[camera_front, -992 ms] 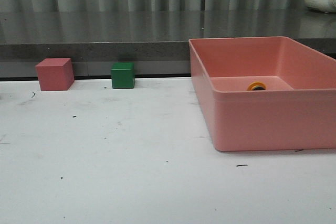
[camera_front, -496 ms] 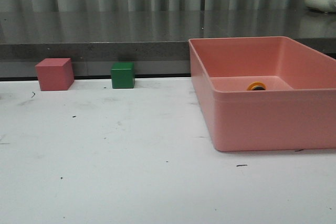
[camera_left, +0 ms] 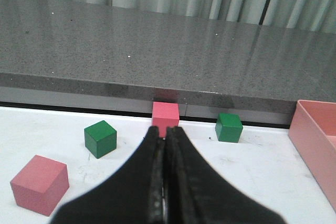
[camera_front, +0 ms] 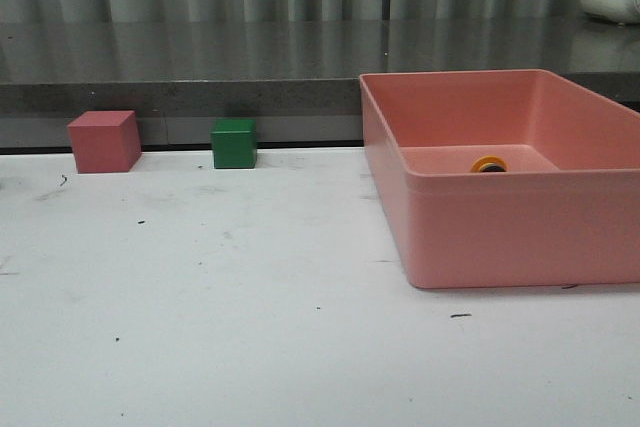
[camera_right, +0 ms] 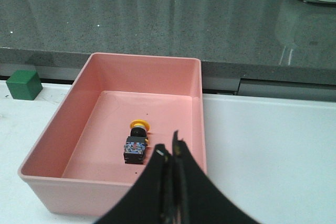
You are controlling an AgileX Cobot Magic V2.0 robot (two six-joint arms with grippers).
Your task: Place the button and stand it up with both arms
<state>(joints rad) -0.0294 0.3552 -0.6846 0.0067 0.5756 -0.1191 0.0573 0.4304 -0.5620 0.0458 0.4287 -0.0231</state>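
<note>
The button (camera_right: 136, 144) lies on its side on the floor of the pink bin (camera_right: 84, 72), yellow cap toward the far wall, black-and-blue base toward me. In the front view only its yellow cap (camera_front: 489, 164) shows above the bin's near wall (camera_front: 520, 232). My right gripper (camera_right: 170, 150) is shut and empty, above the bin's near right corner, just right of the button. My left gripper (camera_left: 164, 135) is shut and empty above the white table, pointing at a pink cube (camera_left: 165, 115). Neither gripper shows in the front view.
A pink cube (camera_front: 104, 141) and a green cube (camera_front: 234, 143) stand at the table's back edge, under a grey counter ledge (camera_front: 200, 97). The left wrist view also shows another green cube (camera_left: 229, 127) and another pink cube (camera_left: 40, 184).
</note>
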